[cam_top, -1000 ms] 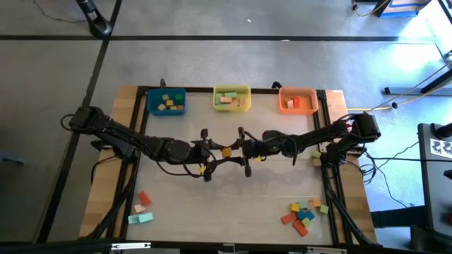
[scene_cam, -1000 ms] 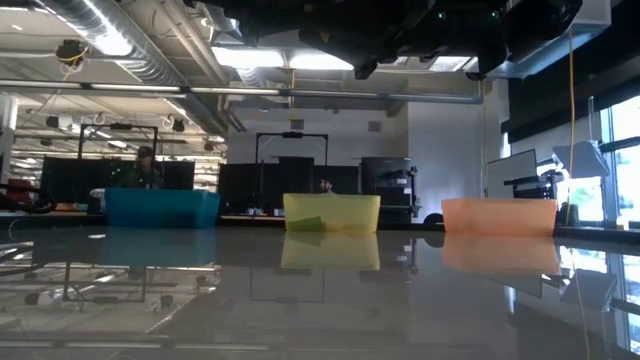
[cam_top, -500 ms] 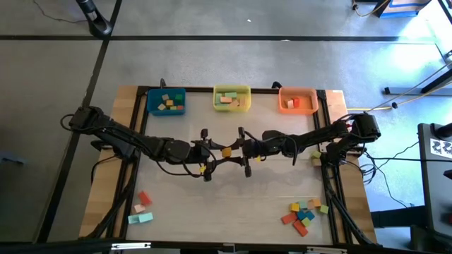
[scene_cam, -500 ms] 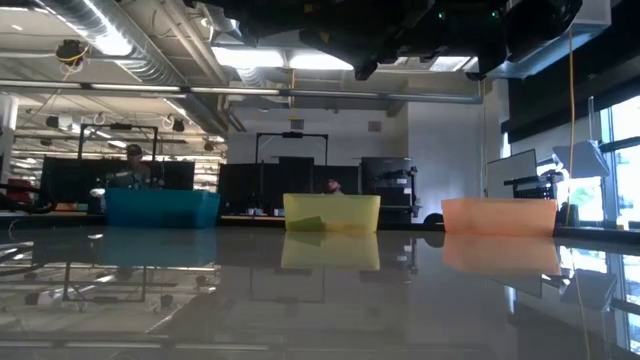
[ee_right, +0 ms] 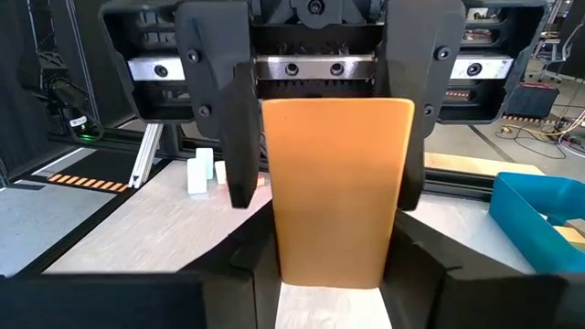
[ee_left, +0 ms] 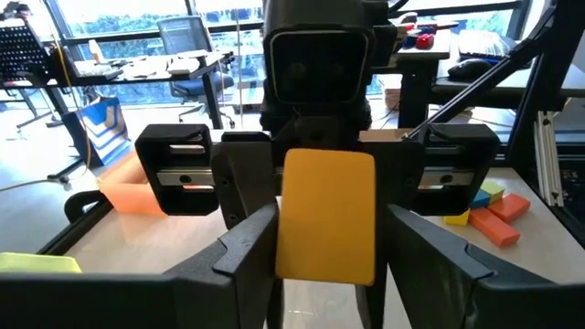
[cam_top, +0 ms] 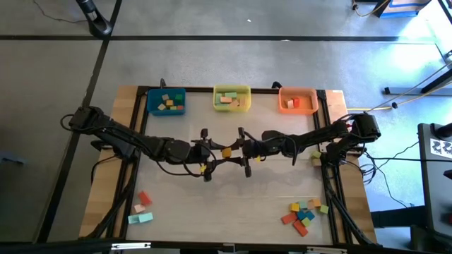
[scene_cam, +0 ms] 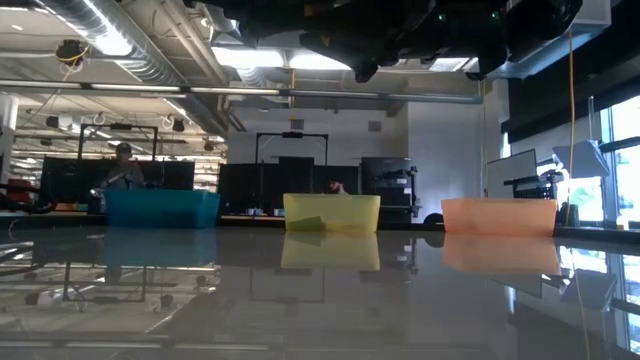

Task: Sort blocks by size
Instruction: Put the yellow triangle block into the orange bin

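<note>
Your bench [cam_top: 176,212] is a pale board in a black frame on a grey floor; the low view shows the workshop behind, with a person [scene_cam: 122,165] at far left. At 12 o'clock stand the blue bin [cam_top: 167,101], yellow bin [cam_top: 232,98] and orange bin [cam_top: 297,99], each holding blocks. Loose blocks [cam_top: 304,213] lie at 5 o'clock and a few more at 7. At centre, your left gripper [cam_top: 215,156] and right gripper [cam_top: 238,149] meet nose to nose, both sets of jaws closed on one orange-yellow block [cam_top: 227,151] held above the bench; the high view and the wrist views show this double grip.
</note>
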